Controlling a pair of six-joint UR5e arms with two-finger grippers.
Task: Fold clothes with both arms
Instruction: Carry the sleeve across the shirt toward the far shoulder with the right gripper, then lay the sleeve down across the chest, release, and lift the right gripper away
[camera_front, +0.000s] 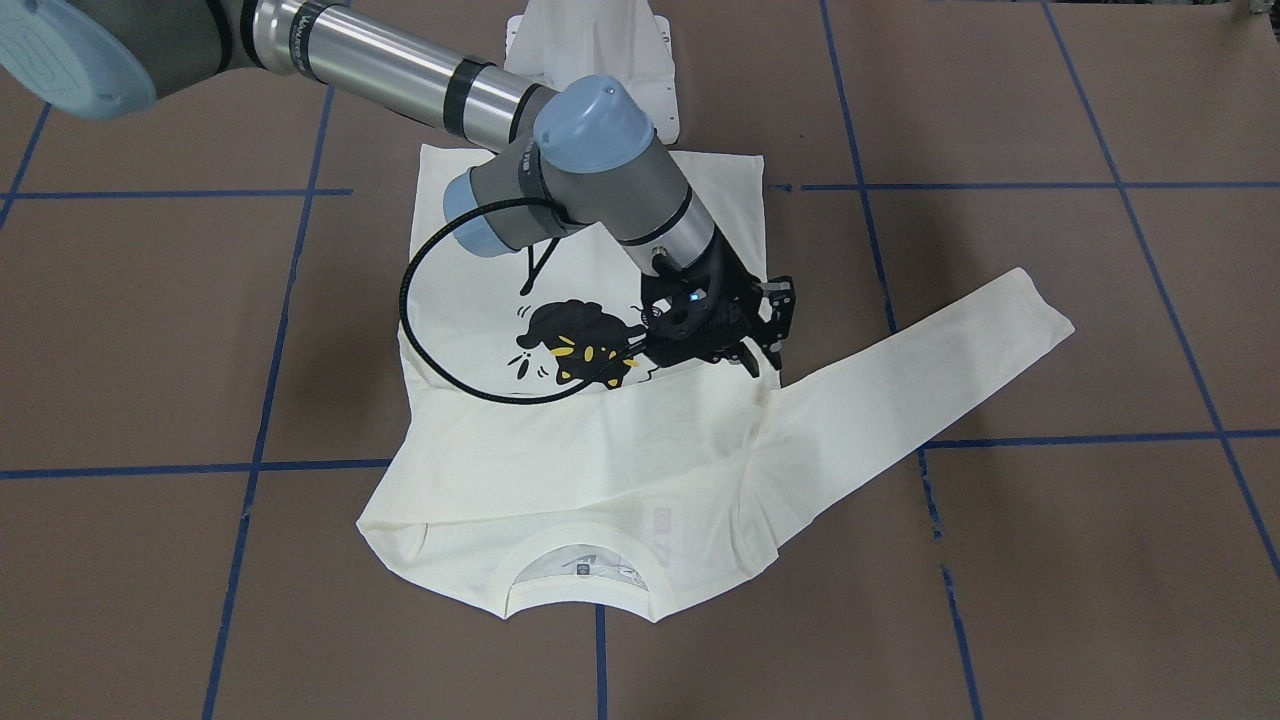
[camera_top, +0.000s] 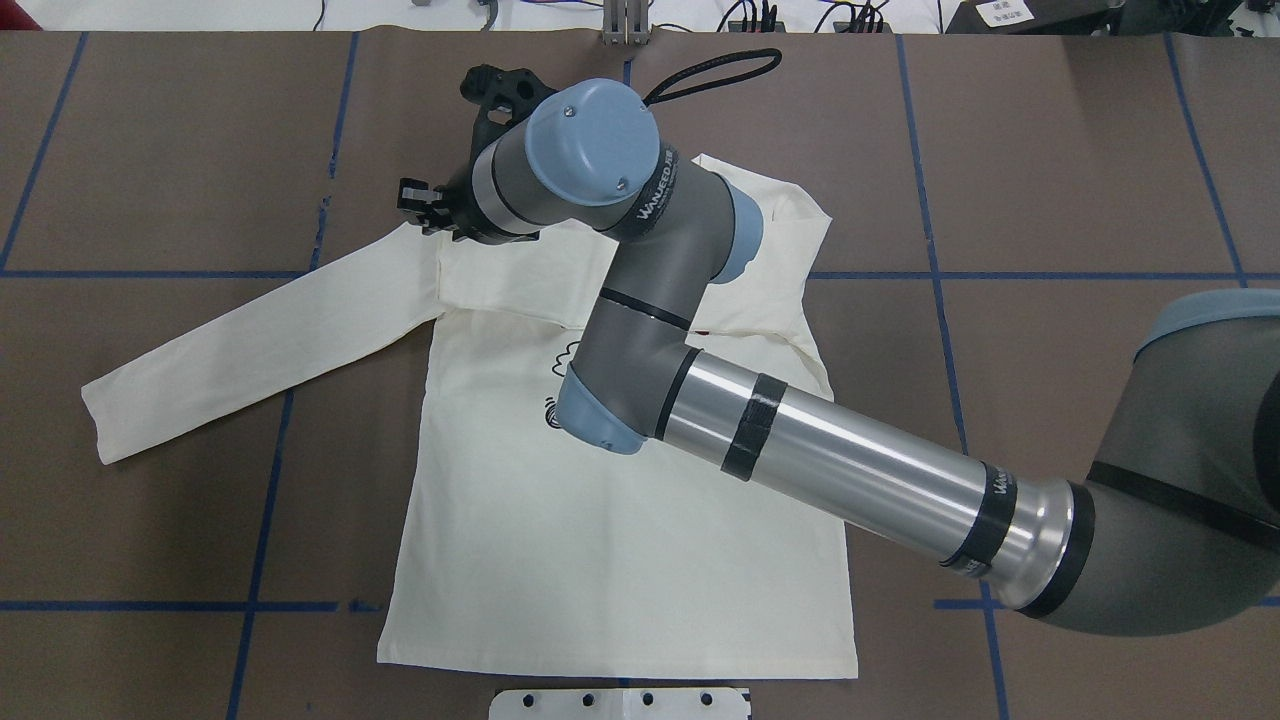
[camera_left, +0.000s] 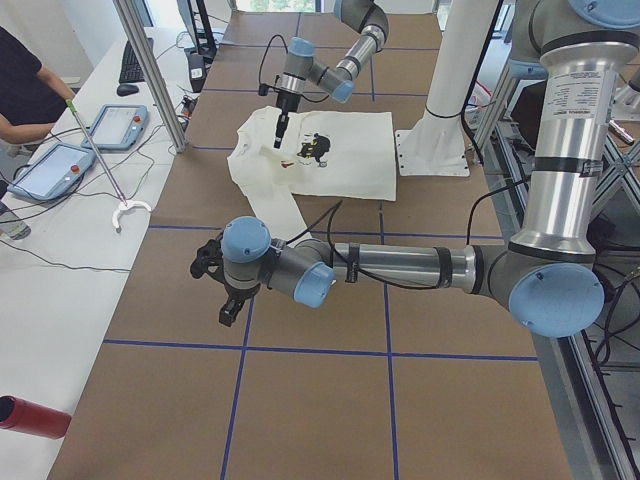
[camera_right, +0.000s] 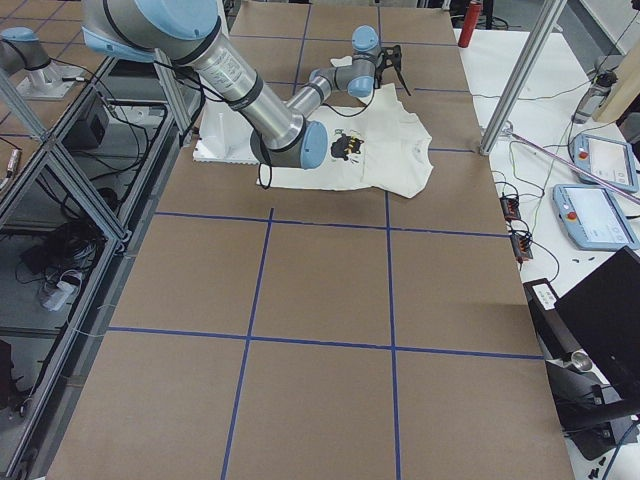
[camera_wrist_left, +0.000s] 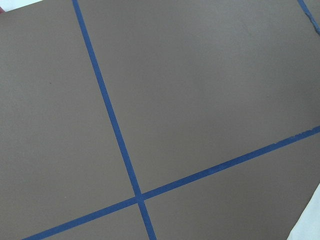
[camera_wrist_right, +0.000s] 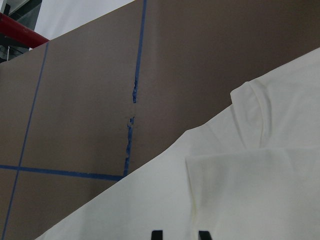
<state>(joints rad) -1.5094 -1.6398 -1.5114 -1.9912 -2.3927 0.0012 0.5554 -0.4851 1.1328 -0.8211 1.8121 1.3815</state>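
"WANEED", in white letters, is borne on a black band (camera_top: 652, 190) of the right arm (camera_top: 850, 460) and is repeated on a second band (camera_top: 1000, 492). The neck label (camera_front: 583, 568) of the shirt (camera_front: 600, 450) cannot be read.

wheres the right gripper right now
In the front-facing view the right gripper is just right of centre, over the shirt where the outstretched sleeve joins the body, next to the cat print.

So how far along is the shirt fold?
Done: the folded sleeve lies across the chest of the shirt. In hand: the right gripper, nearly closed, hovers at the other shoulder. Left: the outstretched sleeve and the body folds. The left gripper is over bare table.
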